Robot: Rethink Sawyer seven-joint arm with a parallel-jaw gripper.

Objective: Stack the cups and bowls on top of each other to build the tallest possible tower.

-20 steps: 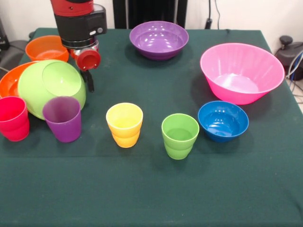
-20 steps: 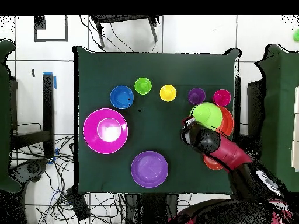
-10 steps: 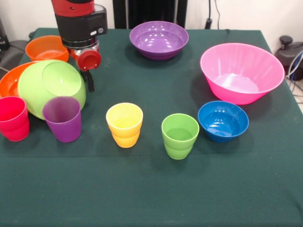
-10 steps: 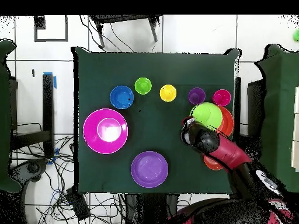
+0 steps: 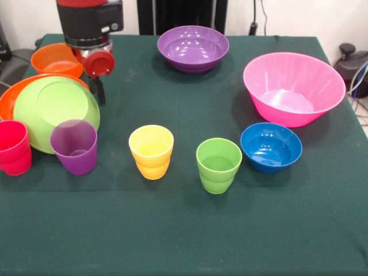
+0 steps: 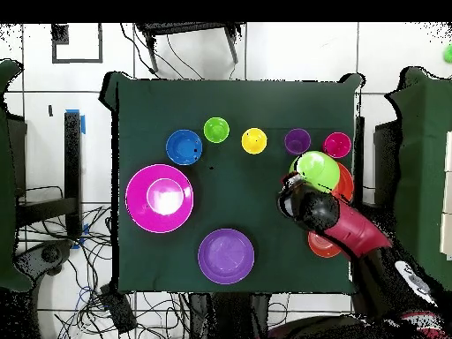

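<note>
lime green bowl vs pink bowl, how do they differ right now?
Pose: the lime green bowl lies upside down, base showing; the pink bowl stands upright, open side up.
Support: the lime green bowl rests on the large orange bowl; the pink bowl sits directly on the table.
Size: the pink bowl looks bigger.
Both are round glossy plastic.

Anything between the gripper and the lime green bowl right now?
Nothing visible. The gripper hangs just beside the lime green bowl, which lies upside down on the large orange bowl. The purple cup stands just in front of the bowl.
</note>
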